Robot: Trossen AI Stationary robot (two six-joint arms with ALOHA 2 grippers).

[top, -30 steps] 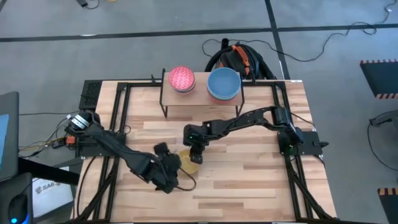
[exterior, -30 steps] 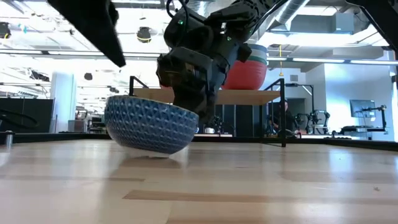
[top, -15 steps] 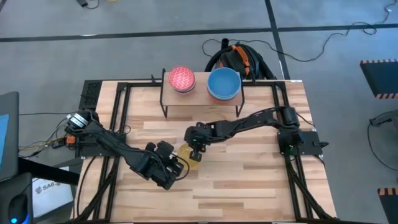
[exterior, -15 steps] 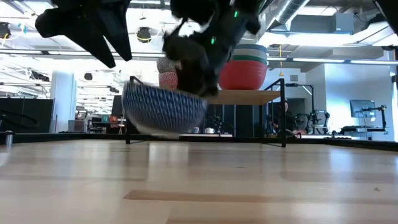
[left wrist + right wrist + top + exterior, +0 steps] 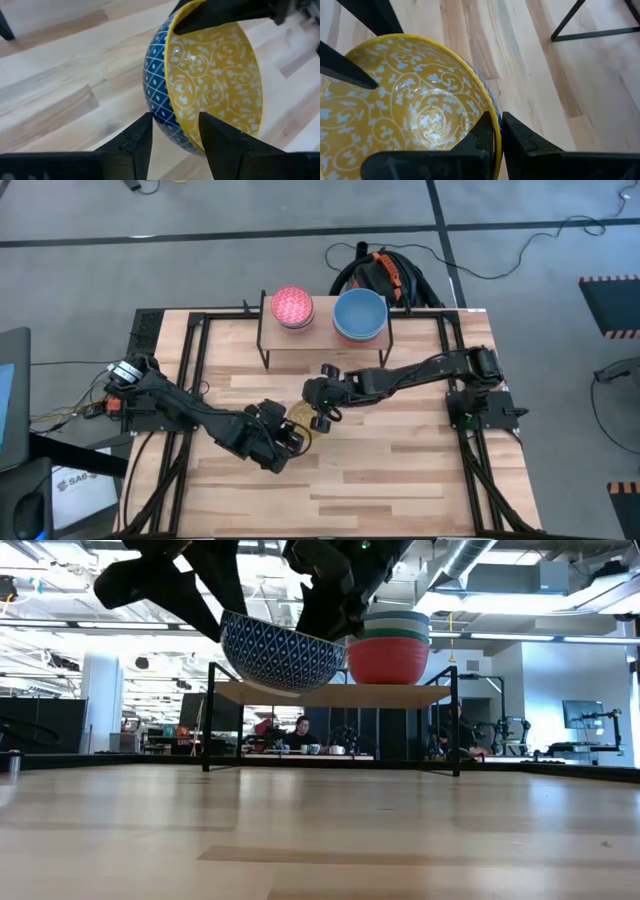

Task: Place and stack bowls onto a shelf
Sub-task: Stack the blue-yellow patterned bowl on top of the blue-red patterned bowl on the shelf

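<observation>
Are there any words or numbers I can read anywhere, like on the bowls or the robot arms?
"SAG": that is all that reads, on a white box or sheet on the floor left of the table in the high view; the rest of its print is too small to read.
No words or numbers on the patterned bowl, only swirls inside and a blue lattice outside.
Nothing readable on the shelf or the arms.

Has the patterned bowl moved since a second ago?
Yes. The patterned bowl sat on the table then; now it hangs in the air, level with the shelf, held at the rim by the right gripper.
</observation>
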